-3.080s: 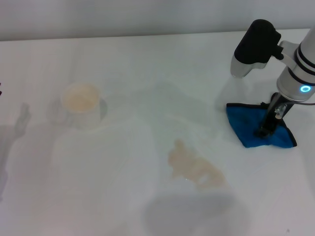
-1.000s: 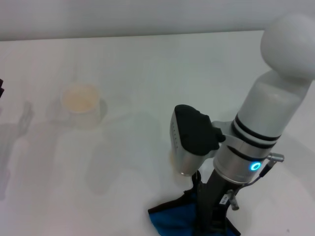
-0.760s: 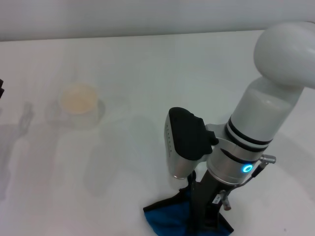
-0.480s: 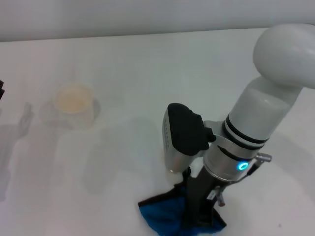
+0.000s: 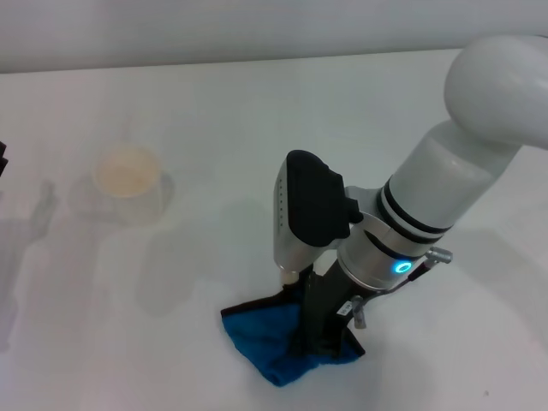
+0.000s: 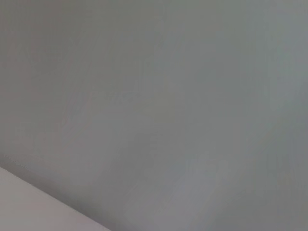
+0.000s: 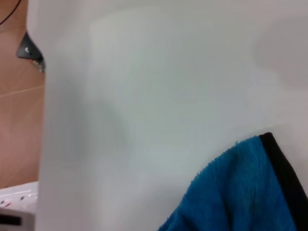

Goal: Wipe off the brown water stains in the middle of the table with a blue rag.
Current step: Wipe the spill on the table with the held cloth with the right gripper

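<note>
In the head view my right gripper (image 5: 313, 345) is shut on the blue rag (image 5: 261, 340) and presses it down onto the white table (image 5: 257, 120) near the front middle. The rag lies bunched, spreading left of the fingers, with its black edging showing. The right wrist view shows the rag (image 7: 240, 192) close up on the table (image 7: 154, 96). The brown water stains are wiped away where the table shows; my right arm and the rag cover the rest of where they lay. My left gripper (image 5: 2, 158) shows only as a dark sliver at the far left edge.
A white paper cup (image 5: 127, 177) with pale tan liquid stands at the left of the table. Grey shadows lie around it and left of my right arm. The right wrist view shows the table's edge and brown floor (image 7: 17, 106) beyond it.
My right gripper carried the rag from the right of the table to the front middle, over the stains. In the last second it slid the rag leftward and a little farther from the front edge.
</note>
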`<action>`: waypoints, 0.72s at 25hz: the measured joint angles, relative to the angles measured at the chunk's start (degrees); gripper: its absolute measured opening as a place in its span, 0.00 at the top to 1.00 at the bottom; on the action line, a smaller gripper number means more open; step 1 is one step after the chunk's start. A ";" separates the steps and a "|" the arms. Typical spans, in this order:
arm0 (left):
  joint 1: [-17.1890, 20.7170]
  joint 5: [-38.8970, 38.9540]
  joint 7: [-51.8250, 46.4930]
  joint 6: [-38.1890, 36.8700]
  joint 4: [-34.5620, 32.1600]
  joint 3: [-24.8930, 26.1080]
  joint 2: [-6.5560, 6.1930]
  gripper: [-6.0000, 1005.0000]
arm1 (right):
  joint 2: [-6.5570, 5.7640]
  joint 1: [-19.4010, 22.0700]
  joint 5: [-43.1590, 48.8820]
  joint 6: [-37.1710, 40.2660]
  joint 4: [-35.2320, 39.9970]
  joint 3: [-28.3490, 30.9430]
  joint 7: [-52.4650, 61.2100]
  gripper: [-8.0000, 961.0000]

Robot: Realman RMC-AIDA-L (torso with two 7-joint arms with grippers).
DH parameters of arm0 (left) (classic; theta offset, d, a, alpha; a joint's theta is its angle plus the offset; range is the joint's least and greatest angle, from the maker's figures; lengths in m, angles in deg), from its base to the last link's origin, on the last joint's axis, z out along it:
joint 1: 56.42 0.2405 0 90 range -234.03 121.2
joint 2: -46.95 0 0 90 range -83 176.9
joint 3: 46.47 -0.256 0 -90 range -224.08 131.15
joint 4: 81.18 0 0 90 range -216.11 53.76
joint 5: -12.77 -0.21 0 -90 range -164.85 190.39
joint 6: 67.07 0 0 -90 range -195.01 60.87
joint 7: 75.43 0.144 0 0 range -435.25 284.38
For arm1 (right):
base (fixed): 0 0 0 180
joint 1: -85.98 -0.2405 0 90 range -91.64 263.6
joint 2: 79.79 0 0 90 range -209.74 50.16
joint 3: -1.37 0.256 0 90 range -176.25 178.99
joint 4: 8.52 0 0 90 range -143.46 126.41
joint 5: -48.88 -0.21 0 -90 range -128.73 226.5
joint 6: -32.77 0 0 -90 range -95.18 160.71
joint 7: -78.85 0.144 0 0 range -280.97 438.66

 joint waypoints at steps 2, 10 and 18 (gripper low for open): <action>0.01 0.00 0.00 0.00 0.00 0.00 0.00 0.11 | 0.03 0.00 0.00 -1.27 -0.02 0.00 0.05 0.93; -0.12 0.00 0.00 -0.01 -0.09 0.00 0.00 0.11 | -0.24 -0.27 0.05 -9.04 -0.94 0.05 0.19 0.93; -0.14 0.00 0.00 -0.02 -0.09 0.00 0.00 0.11 | -0.43 -1.32 0.06 -14.03 -7.03 5.75 0.23 0.93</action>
